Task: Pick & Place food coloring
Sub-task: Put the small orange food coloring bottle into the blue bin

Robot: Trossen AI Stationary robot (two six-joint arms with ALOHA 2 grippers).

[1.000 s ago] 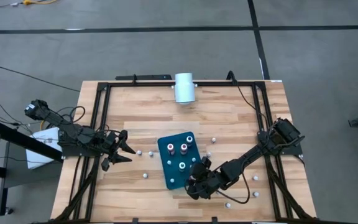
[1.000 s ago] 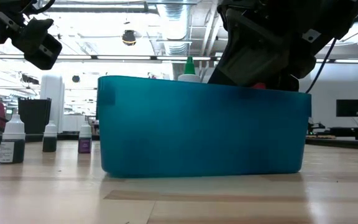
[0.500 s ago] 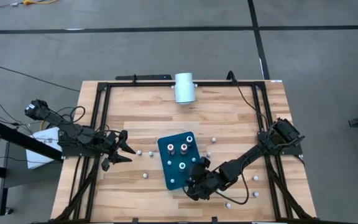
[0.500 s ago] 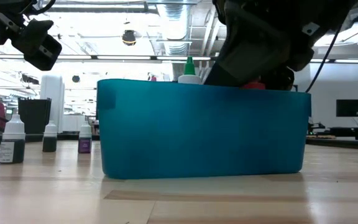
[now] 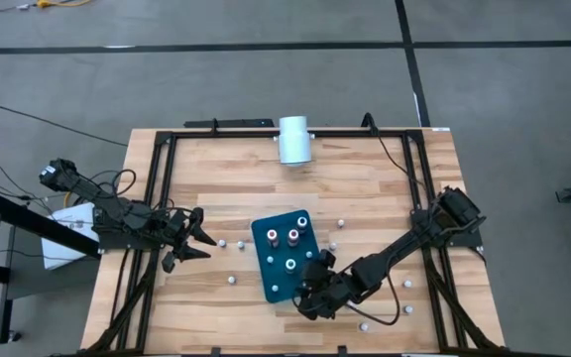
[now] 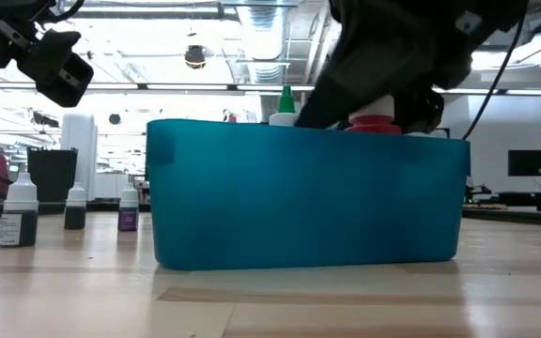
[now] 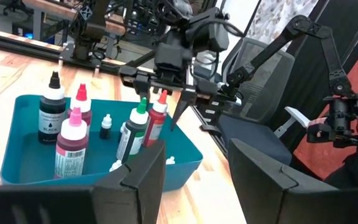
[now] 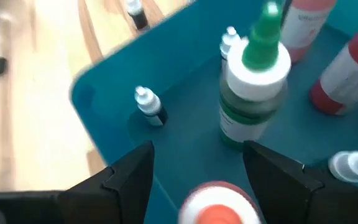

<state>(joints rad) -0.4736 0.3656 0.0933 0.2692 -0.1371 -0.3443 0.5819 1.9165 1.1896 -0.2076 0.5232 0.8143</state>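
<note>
Risk as I see it: right claw (image 5: pixel 309 295), clamped on a red-capped bottle (image 8: pixel 217 204) over the teal tray (image 5: pixel 266 278), could topple the green-capped bottle (image 8: pixel 252 92) when lowering; left claw (image 5: pixel 188 242) waits half-open, empty.

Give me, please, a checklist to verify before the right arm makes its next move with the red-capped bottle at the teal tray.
1. Right gripper is over the teal tray, at its corner: ok.
2. Red-capped bottle is firmly held: cannot tell.
3. Tray floor has bare room beside the green-capped bottle: ok.
4. Green-capped bottle stands upright, apart from the red-capped one: ok.
5. Left gripper waits open at the table's left side, away from the tray: ok.
6. All bottles are collected: not ok; loose bottles stand on the table around the tray.
</note>
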